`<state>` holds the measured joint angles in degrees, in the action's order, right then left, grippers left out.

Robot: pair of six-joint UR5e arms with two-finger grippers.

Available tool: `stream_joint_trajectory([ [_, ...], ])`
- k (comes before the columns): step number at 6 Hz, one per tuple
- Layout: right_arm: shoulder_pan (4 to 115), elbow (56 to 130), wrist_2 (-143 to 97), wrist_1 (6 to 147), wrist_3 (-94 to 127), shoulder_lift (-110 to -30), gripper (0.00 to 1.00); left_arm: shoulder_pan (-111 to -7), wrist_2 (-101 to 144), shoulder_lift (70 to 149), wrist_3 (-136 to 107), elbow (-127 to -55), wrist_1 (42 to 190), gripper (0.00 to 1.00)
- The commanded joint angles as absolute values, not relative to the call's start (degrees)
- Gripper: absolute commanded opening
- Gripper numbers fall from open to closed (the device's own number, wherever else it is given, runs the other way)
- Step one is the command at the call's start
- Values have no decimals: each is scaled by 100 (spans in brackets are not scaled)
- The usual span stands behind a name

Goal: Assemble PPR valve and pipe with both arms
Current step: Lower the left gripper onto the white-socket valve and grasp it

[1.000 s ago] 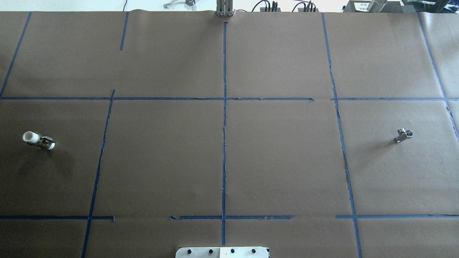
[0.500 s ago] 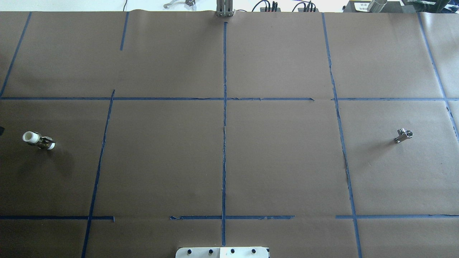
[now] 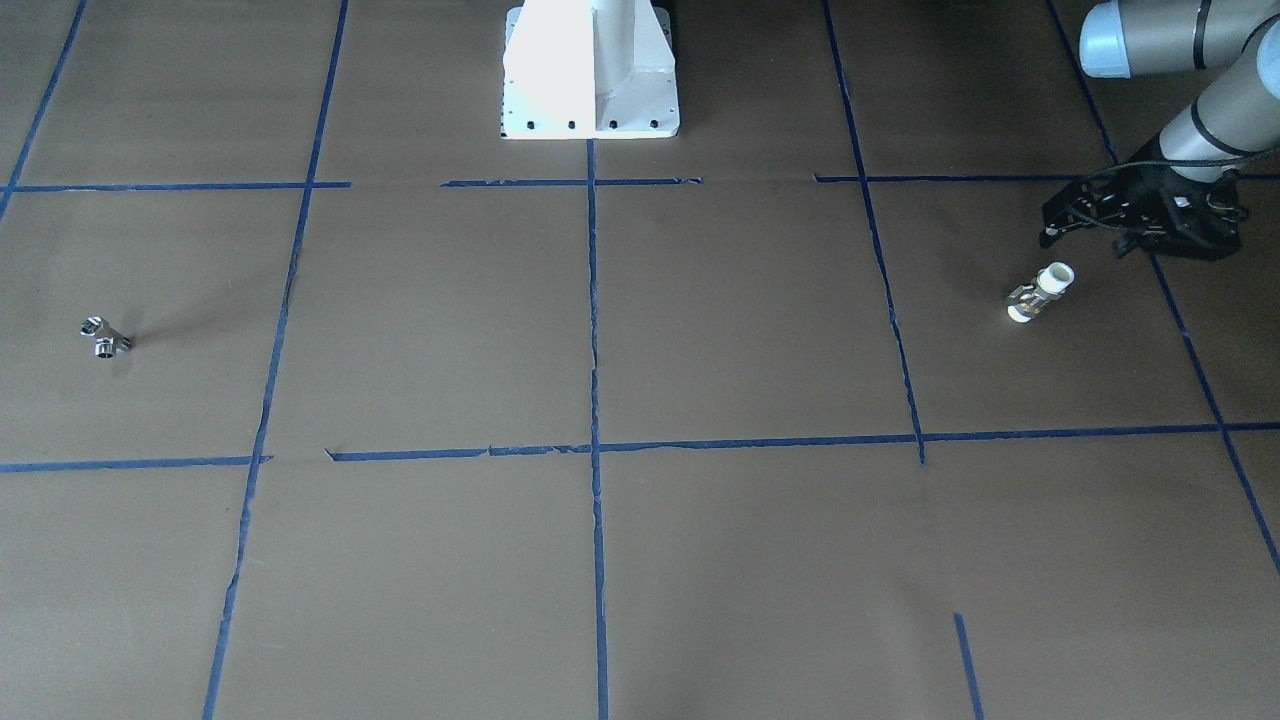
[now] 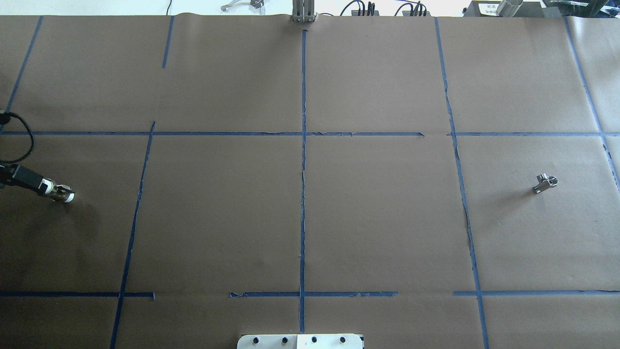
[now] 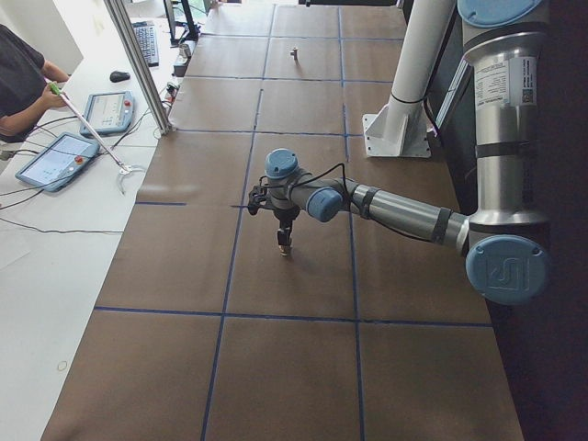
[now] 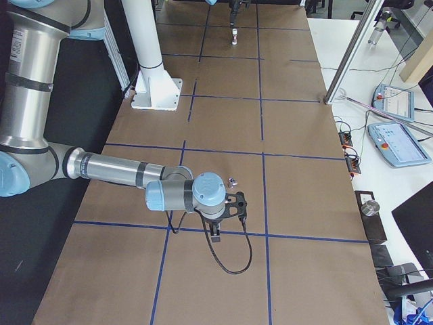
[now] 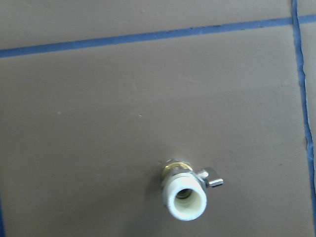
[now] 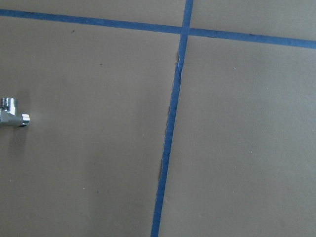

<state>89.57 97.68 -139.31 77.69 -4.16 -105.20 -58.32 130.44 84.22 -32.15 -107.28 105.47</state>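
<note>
The PPR valve [image 4: 62, 195], with white ends, a brass band and a small side handle, lies on the brown paper at the far left; it also shows in the front view [image 3: 1040, 292] and the left wrist view [image 7: 185, 195]. My left gripper [image 3: 1100, 235] hovers just beside and above it; its jaws look apart and hold nothing. It enters the overhead view at the left edge [image 4: 26, 180]. The chrome pipe [image 4: 545, 183] lies at the far right, also in the front view [image 3: 105, 338] and the right wrist view [image 8: 12, 117]. My right gripper [image 6: 215, 233] hangs near the pipe [image 6: 233, 181]; it holds nothing, but I cannot tell whether it is open or closed.
Blue tape lines [image 4: 303, 160] divide the brown paper into squares. The white pedestal base [image 3: 590, 70] stands at the table's robot side. Cables and tools [image 4: 368, 8] lie beyond the far edge. An operator with tablets [image 5: 64, 156] sits at the side bench.
My left gripper has come into the overhead view from the left edge and now covers the valve's outer white end. The valve and the pipe have not moved.
</note>
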Motion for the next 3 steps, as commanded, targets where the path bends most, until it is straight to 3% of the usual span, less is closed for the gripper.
stream_joint_trajectory([
  [1,8912,9765,-13957,7770,-404,-10521,100,-5696,13034,8735,-3217,-10355,10547,100],
  [3,8886,9765,-13957,7770,-396,-10521,100,-5695,13025,8763,-3208,-10327,10556,99],
])
